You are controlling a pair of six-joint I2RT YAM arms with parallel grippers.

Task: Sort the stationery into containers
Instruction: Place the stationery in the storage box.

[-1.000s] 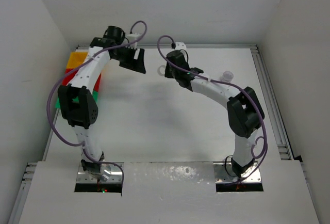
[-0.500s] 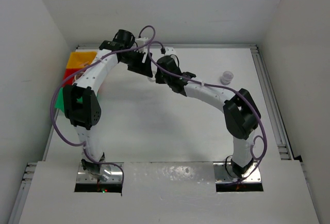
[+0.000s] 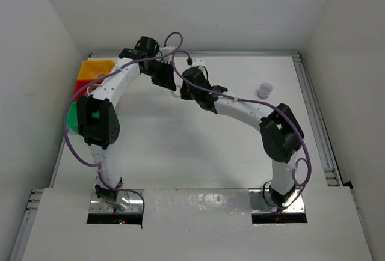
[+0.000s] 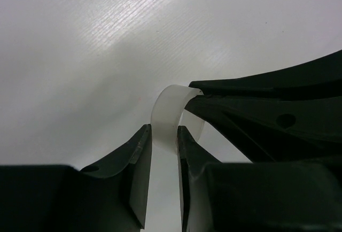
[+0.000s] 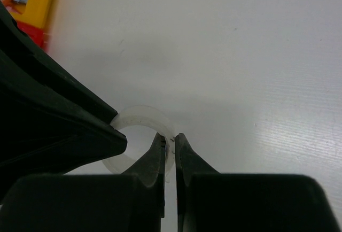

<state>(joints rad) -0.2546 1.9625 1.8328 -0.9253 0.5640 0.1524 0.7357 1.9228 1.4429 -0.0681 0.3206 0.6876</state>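
White worktop (image 3: 180, 147) is shown with 1 whitish tape ring (image 5: 140, 118) pinched by both the left hand (image 4: 163, 133) and right hand (image 5: 170, 138), well apart from the 3 bins (image 3: 90, 70); 1 clear ring (image 3: 264, 88) is judged unsorted.

A whitish tape ring (image 4: 170, 109), translucent and thin-walled, is shown caught between the fingers of the left gripper (image 4: 164, 141). Its wall is also clamped at the near side by the right gripper (image 5: 170, 149), whose wrist view shows the round opening partly covered by the fingers. A clear tape ring (image 3: 264, 88) is seen standing alone, well apart to the right of both grippers. The containers are placed to the left of the left gripper in a joined row: a yellow bin (image 3: 96, 67) farthest, a red bin (image 3: 81, 85) next, and a green bin (image 3: 70, 116) nearest. Small pieces, one of them orange, are visible in the yellow bin.
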